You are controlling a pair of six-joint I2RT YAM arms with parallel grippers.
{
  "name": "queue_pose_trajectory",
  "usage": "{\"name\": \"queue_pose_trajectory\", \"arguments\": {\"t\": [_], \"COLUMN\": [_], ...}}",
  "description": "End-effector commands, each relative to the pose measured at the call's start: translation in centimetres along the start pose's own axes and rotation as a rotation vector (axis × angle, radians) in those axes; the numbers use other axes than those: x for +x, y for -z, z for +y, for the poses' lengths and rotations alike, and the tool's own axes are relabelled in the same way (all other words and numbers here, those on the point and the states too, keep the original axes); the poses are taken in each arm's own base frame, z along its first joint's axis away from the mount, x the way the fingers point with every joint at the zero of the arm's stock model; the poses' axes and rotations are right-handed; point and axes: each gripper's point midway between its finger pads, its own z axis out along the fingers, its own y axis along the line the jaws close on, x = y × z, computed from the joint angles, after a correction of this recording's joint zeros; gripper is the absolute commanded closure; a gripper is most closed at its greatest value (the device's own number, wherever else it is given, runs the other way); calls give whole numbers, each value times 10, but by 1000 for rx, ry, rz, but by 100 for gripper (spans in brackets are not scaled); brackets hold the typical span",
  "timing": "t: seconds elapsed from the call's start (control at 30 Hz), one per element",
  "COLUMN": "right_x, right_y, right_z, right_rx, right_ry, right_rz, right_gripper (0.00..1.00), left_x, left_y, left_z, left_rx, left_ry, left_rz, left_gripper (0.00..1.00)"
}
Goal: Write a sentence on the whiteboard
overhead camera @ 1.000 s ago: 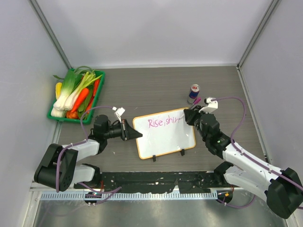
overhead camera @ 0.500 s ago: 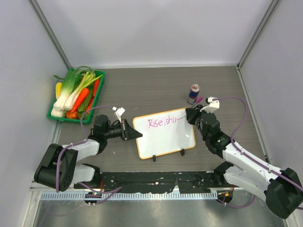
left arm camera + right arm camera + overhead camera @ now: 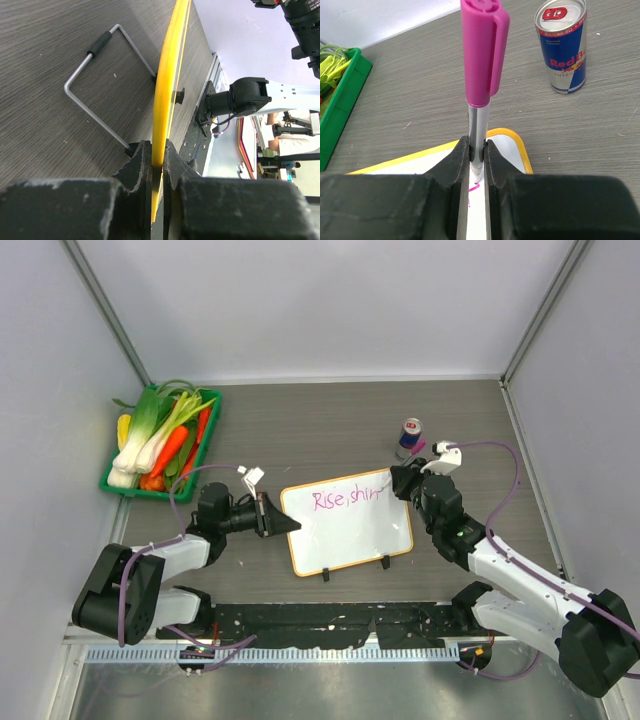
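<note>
On the counter (image 3: pixel 320 430), between both arms, sits the whiteboard (image 3: pixel 350 532); the left hand (image 3: pixel 158 155) pinches its orange edge, and the right hand (image 3: pixel 476 159) grips the pink marker (image 3: pixel 482 60) at the end of the sentence (image 3: pixel 347 497). Light pressure and short strokes should suit the last letter.

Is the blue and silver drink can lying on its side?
No, the blue and silver can stands upright on the table.
</note>
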Motion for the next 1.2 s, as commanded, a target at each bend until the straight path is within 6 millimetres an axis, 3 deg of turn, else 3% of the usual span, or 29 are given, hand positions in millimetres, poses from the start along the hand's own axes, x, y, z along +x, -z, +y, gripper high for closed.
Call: {"name": "queue_pose_trajectory", "arguments": {"t": [0.0,0.33,0.87,1.17], "right_x": [-20,-2,27,27], "right_y": [-3,-2,9,13], "right_z": [9,14,-6,-15], "right_rx": [-13,-62,-32,1], "right_ry": [-20,-28,-8,0], "right_rz": [-48,9,82,72], "right_gripper": [99,99,99,99], "left_x": [-2,-2,-2,-2], "left_y": [-1,-2,-2,-1], "left_z": [23,24,22,23], "left_rx": [-101,-100,-96,-99], "left_ry": [-21,-19,-22,-21], "left_rz": [-25,-24,-24,-25], "left_gripper": [100,100,100,100]}}
